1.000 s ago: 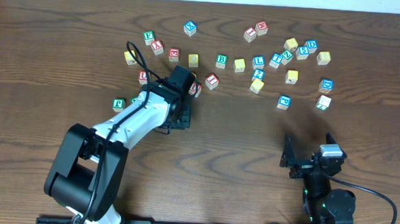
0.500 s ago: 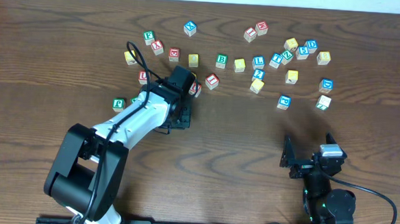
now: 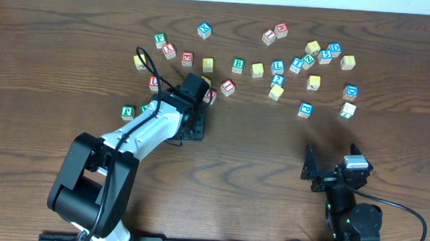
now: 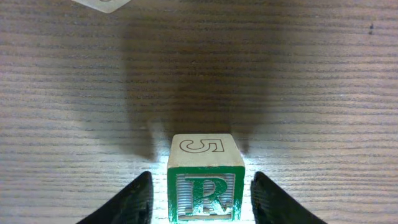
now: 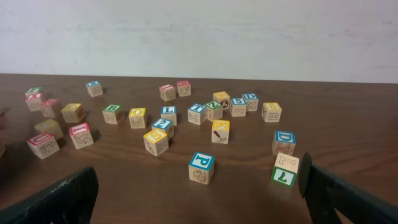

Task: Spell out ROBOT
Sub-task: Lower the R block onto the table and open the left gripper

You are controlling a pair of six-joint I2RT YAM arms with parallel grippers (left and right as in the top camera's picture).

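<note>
Two fingers of the left gripper point(image 4: 205, 210) stand apart on either side of the green R block point(image 4: 205, 180) at bottom centre, not touching; the right gripper point(image 5: 199, 196) gapes wide.

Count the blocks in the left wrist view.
2. Green R block inside the open left gripper; a sliver of a second block at the top edge, left. More may lie outside the frame.

the r block point(image 4: 205, 186) sits on the table point(image 4: 311, 93) between the fingers point(image 4: 134, 202) of the left claw point(image 4: 202, 202).
</note>
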